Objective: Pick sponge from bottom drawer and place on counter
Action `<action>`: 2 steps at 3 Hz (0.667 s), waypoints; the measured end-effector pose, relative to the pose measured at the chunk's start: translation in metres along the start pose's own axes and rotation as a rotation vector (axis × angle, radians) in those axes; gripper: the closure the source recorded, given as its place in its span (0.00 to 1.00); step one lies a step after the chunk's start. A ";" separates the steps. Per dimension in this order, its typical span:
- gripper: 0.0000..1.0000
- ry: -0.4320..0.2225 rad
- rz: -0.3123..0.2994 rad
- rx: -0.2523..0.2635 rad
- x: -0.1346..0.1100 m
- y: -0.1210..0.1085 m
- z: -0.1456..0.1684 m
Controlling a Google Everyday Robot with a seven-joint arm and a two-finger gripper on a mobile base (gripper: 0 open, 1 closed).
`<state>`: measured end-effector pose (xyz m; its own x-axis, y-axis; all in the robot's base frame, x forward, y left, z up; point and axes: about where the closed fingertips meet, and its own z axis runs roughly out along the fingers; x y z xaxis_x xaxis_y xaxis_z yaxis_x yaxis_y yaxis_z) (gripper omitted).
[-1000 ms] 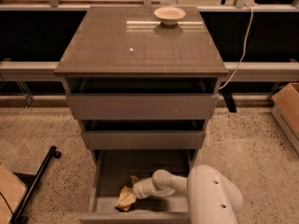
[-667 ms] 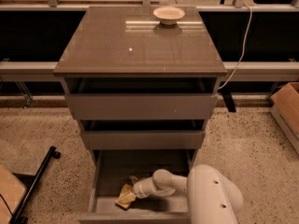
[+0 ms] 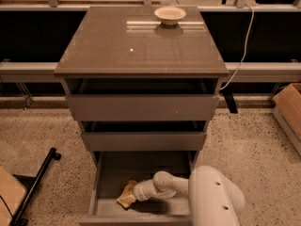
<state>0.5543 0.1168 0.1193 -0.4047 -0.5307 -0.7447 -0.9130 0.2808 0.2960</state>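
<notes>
The bottom drawer (image 3: 106, 173) is pulled out below the two other drawers. In its front left part lies the tan-yellow sponge (image 3: 125, 197). My white arm reaches into the drawer from the lower right. The gripper (image 3: 135, 193) is at the sponge's right edge and touches or covers it there. The counter (image 3: 117, 46) is the glossy grey-brown top of the cabinet, with a small white dot on it.
A pale round bowl (image 3: 170, 14) stands at the back of the counter. The middle drawer (image 3: 143, 140) and top drawer (image 3: 141, 107) jut out slightly. A black bar (image 3: 37, 182) lies on the floor at left, and a cardboard box (image 3: 288, 109) sits at right.
</notes>
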 end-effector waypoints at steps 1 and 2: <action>1.00 0.000 0.000 0.000 0.000 0.000 0.000; 1.00 0.000 0.000 0.000 0.000 0.000 0.000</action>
<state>0.5543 0.1167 0.1196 -0.4047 -0.5307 -0.7447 -0.9130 0.2808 0.2960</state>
